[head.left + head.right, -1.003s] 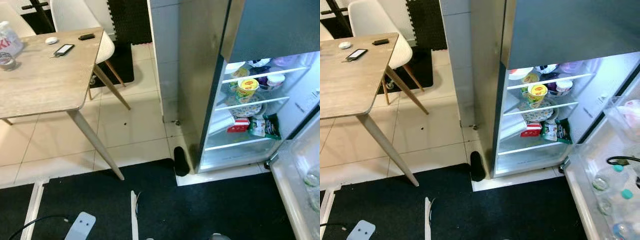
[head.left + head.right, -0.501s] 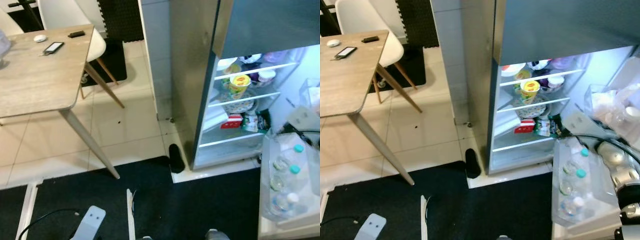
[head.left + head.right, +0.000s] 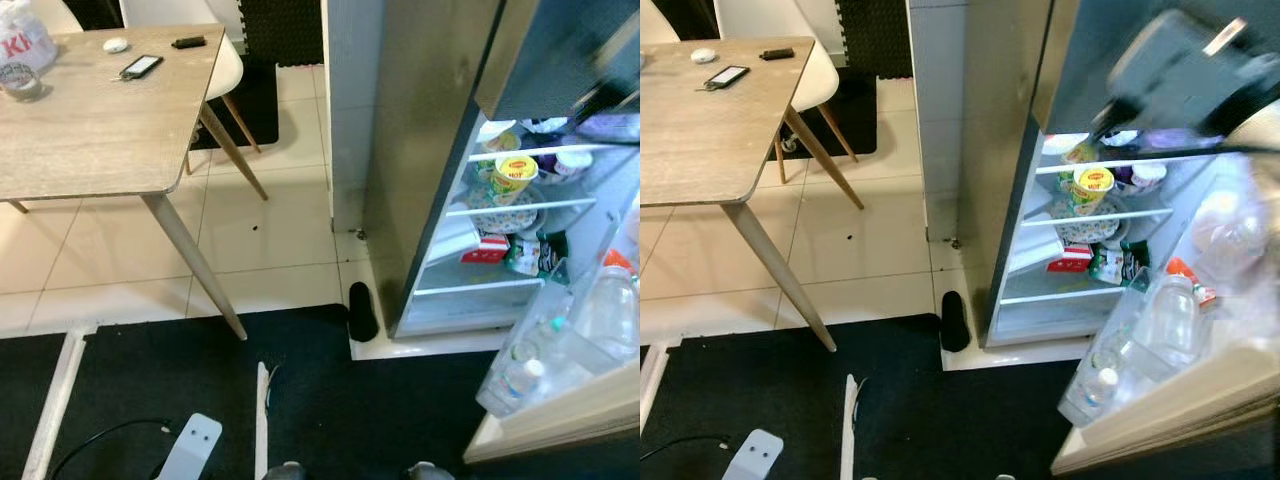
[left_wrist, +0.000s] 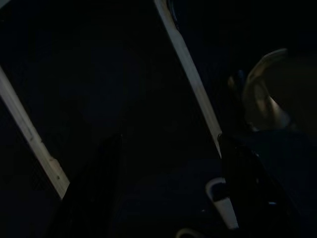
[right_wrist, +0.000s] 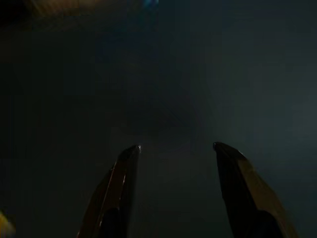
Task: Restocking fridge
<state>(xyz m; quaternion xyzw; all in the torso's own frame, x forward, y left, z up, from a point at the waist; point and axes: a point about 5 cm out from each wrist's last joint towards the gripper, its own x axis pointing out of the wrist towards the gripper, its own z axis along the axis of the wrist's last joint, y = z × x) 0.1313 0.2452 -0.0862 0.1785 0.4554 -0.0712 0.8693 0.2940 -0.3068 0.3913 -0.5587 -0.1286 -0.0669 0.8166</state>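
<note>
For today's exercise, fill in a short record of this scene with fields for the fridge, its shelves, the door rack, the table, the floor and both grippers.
Fridge: open fridge, lit inside.
Shelves: yellow noodle cup on an upper shelf; patterned plate below it; red carton and green packet lower.
Door rack: clear bottles, one with an orange cap, one with a white cap.
Table: wooden table with a phone.
Floor: black mat, pale tiles.
Left gripper: jaws apart, above dark floor.
Right gripper: jaws apart, nothing between them.
</note>
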